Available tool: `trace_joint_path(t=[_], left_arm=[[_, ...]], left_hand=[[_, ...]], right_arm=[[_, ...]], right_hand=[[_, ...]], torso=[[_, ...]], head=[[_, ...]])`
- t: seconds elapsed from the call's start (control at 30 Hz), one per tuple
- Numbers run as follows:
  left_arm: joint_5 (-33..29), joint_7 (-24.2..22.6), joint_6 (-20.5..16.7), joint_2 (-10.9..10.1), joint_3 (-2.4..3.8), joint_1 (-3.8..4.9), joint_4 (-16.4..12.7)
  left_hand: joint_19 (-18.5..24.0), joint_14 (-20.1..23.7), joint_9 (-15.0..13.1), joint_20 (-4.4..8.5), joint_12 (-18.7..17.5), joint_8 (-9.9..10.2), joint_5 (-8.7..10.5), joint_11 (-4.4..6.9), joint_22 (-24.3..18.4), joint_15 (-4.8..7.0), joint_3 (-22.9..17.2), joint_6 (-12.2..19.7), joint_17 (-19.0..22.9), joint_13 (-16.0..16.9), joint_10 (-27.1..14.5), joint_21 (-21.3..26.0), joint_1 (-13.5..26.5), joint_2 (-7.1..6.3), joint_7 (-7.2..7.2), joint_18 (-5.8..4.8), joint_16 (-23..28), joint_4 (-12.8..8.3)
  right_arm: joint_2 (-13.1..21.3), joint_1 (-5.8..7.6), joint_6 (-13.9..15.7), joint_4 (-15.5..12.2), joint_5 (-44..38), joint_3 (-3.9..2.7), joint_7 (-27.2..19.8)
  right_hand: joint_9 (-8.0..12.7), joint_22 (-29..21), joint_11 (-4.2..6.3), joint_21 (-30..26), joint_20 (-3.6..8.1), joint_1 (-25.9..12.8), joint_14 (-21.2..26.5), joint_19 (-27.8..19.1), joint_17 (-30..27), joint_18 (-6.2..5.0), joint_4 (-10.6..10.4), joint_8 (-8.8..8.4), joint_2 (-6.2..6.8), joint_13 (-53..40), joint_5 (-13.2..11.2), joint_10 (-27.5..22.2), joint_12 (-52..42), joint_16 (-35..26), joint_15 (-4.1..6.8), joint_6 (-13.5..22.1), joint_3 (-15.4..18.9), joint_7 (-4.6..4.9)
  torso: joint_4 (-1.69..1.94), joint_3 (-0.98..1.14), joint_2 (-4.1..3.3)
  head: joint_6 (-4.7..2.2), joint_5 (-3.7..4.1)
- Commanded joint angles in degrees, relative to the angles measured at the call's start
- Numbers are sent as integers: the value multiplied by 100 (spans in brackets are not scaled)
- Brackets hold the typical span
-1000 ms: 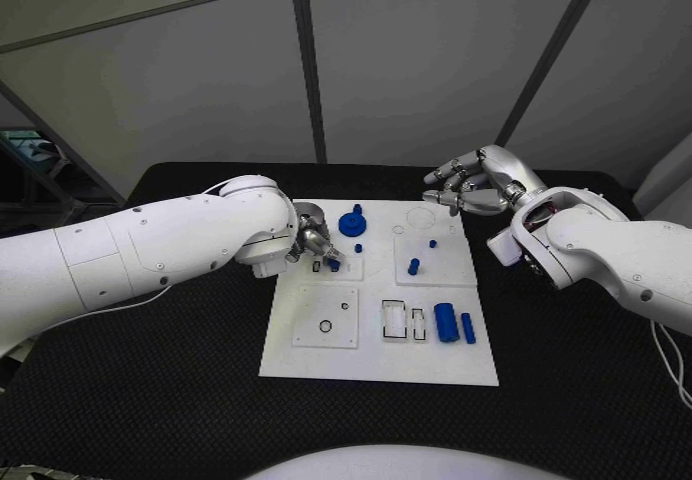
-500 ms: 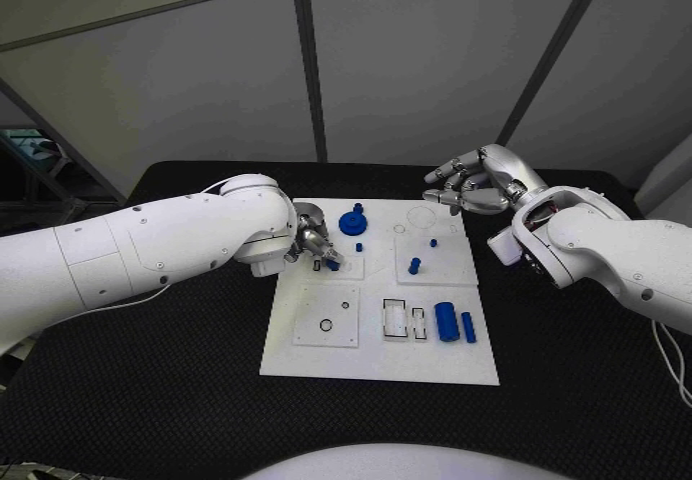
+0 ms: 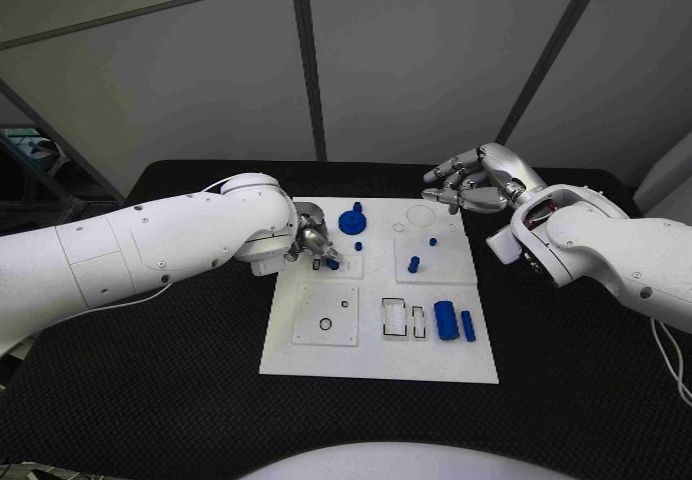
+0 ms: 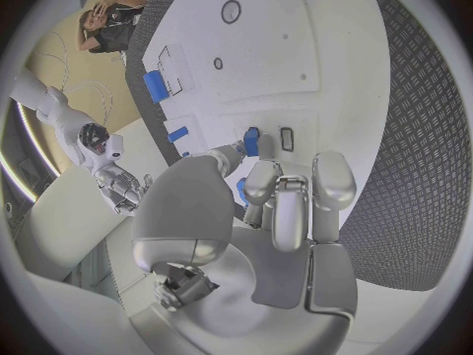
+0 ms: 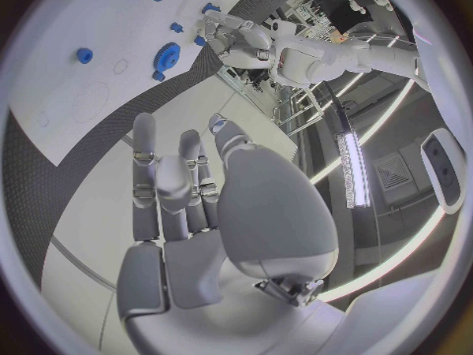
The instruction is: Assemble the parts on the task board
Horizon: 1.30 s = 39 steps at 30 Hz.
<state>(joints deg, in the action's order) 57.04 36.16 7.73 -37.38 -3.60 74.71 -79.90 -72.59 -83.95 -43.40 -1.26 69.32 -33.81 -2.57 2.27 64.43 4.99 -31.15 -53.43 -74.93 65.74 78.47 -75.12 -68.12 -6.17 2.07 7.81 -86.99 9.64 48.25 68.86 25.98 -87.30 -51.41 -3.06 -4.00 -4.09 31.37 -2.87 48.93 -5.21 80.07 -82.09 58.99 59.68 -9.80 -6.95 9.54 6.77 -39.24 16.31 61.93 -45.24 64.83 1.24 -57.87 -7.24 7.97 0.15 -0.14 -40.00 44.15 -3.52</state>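
The white task board (image 3: 378,345) lies in the middle of the black table. My left hand (image 3: 313,244) hangs low over its back left corner and pinches a small blue part (image 4: 251,142) just beside a narrow rectangular slot (image 4: 287,139). A blue gear (image 3: 353,222) stands behind that hand. A blue peg (image 3: 414,265) stands on the board's right half, and a thick blue cylinder (image 3: 446,321) and a thin blue bar (image 3: 467,326) lie further forward. My right hand (image 3: 470,186) hovers above the board's back right corner, with its fingers apart and nothing in them.
Two small blue pieces (image 3: 400,229) (image 3: 433,242) sit near the board's back edge. Empty rectangular recesses (image 3: 394,317) and a small ring (image 3: 326,325) mark the front half. Bare black table (image 3: 173,380) surrounds the board on all sides.
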Motion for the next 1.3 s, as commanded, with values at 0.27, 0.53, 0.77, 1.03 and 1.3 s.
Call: trace_joint_path(t=[0.27, 0.53, 0.77, 1.03, 1.3], left_arm=[[60, 92, 183, 52, -11, -10, 59], [60, 111, 199, 76, -21, -14, 98], [59, 126, 213, 84, -25, -15, 112], [59, 136, 167, 92, -26, -16, 139], [59, 147, 129, 96, -26, -17, 161]], left_hand=[[-106, -482, -54, 11, 56, -141, -15, 35, 81, 51, -489, -174, -1052, 48, 89, -68, 413, -132, -91, -226, -27, -566], [-157, -484, -87, 33, 104, -206, -15, 67, 152, 77, -140, -259, -1057, 92, 129, -103, 713, -172, -128, -238, -30, -419], [-196, -485, -99, 47, 127, -230, -15, 79, 207, 90, 120, -298, -1059, 110, 149, -130, 877, -181, -142, -249, -31, -327], [-238, -486, -118, 61, 167, -271, -18, 94, 270, 101, 527, -356, -1061, 151, 178, -159, 1123, -144, -156, -261, -32, -140], [-251, -487, -123, 66, 178, -278, -15, 92, 294, 104, 884, -362, -1063, 161, 185, -163, 1278, -124, -156, -265, -32, 20]], right_arm=[[3, 8, -32, -16, 20, -4, -35], [6, 8, -32, -19, 24, -4, -34], [6, 8, -32, -15, 32, -4, -34], [4, 8, -30, -11, 47, -4, -36], [11, 8, -36, -10, 66, -4, -35]], right_hand=[[7, -7, -9, -35, -3, 14, 2, 52, -6, -73, -23, 25, 0, 6, 38, -40, 37, -36, -11, 34, -15, -3], [7, -7, -9, -35, -3, 14, 2, 52, -6, -73, -23, 25, 0, 6, 38, -40, 37, -36, -11, 34, -15, -3], [7, -15, -11, -49, -5, 10, 6, 54, -13, -73, -35, 27, 0, 11, 43, -44, 41, -54, -13, 36, -19, -1], [7, -16, -12, -51, -5, 7, 7, 55, -19, -73, -37, 27, 2, 12, 42, -44, 41, -61, -14, 37, -18, 0], [8, -21, -15, -60, -6, -7, 16, 56, -45, -72, -49, 25, 9, 15, 39, -48, 45, -90, -16, 44, -14, 2]], torso=[[-2, 0, -1], [-1, 0, -1], [2, -1, 1], [1, 0, 2], [0, 2, 3]], head=[[14, 7], [23, 18], [27, 22], [26, 28], [19, 35]])
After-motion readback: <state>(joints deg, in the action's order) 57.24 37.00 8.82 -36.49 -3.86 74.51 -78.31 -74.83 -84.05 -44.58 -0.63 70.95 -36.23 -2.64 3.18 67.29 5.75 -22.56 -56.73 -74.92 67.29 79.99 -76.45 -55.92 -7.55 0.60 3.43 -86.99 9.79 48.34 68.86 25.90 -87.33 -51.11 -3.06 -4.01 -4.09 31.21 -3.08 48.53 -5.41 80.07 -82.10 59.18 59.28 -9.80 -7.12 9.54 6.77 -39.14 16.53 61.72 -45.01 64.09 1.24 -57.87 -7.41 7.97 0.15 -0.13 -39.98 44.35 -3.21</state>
